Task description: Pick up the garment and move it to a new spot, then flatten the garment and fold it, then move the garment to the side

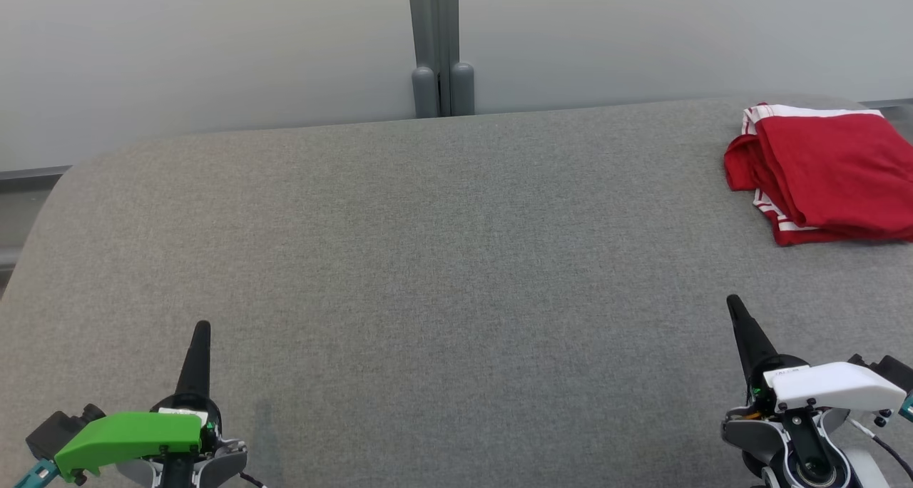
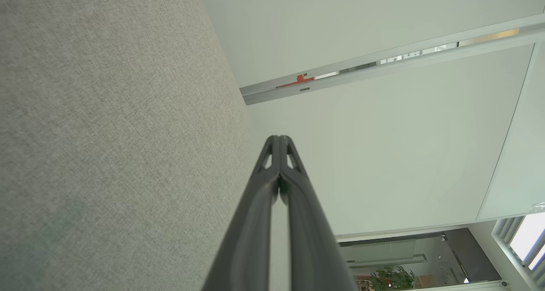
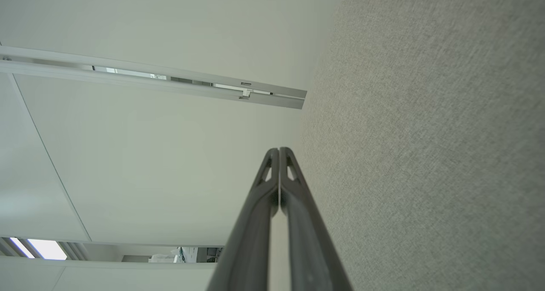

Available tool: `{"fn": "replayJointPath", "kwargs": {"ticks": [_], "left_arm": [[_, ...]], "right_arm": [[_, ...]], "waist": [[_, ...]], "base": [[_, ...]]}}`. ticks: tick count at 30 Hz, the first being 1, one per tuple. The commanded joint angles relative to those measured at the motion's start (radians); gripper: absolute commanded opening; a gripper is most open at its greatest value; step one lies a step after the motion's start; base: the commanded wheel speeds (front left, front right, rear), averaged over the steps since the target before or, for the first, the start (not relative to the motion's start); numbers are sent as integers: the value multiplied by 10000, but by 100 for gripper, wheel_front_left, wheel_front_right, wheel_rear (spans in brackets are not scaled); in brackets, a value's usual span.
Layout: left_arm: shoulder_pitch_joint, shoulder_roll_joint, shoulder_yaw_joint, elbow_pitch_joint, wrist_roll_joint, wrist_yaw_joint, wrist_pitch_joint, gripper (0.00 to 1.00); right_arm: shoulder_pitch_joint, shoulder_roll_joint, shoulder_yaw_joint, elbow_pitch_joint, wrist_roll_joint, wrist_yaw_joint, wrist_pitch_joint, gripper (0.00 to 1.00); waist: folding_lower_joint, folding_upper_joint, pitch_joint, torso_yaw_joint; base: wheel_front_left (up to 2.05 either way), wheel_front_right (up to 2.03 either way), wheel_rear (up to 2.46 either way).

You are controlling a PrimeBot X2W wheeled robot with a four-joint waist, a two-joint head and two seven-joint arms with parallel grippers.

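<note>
The grey desk carries the red garment as a compact folded stack at its far right corner. From that I judge the moving, flattening, folding and setting aside to be done, with nothing plainly left. The right gripper is at the desk's near right edge, well apart from the garment, and the left gripper is at the near left edge, both with fingers pressed together on nothing.

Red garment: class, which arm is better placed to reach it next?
Right, probably: the red garment lies far right, beyond the right gripper; the left gripper sits at the opposite side.
</note>
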Motion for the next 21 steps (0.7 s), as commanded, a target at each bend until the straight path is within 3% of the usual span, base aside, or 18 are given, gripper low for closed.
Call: {"fn": "replayJointPath", "kwargs": {"ticks": [1, 21], "left_arm": [[-229, 62, 76, -4, -221, -104, 57, 0], [-538, 16, 370, 192, -1692, -224, 485, 0]], "right_arm": [[-205, -10, -58, -6, 248, 5, 60, 0], [-366, 47, -365, 55, 1613, 4, 477, 0]], "waist": [[0, 0, 6, -1], [0, 0, 89, -20]], "base": [[0, 0, 0], [0, 0, 0]]}}
